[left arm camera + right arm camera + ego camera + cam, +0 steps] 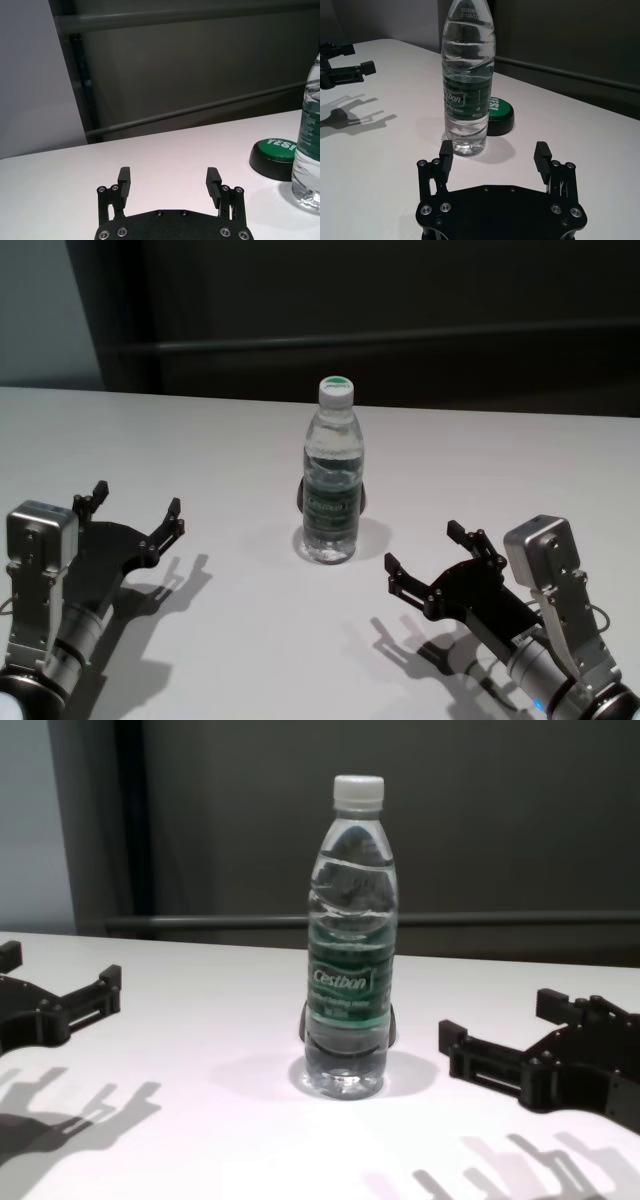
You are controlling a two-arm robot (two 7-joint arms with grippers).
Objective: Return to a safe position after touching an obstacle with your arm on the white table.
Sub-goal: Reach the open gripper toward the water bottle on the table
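The obstacle, a clear water bottle (331,480) with a white cap and green label band, stands upright in the middle of the white table (220,440). It also shows in the chest view (348,970), the right wrist view (467,85) and at the edge of the left wrist view (309,135). My left gripper (135,515) is open and empty, left of the bottle and well apart from it. My right gripper (430,558) is open and empty, right of the bottle and nearer me, not touching it.
A low black button with a green "YES" top (274,157) sits on the table right behind the bottle; it also shows in the right wrist view (499,116). A dark wall with a rail (400,340) runs behind the table's far edge.
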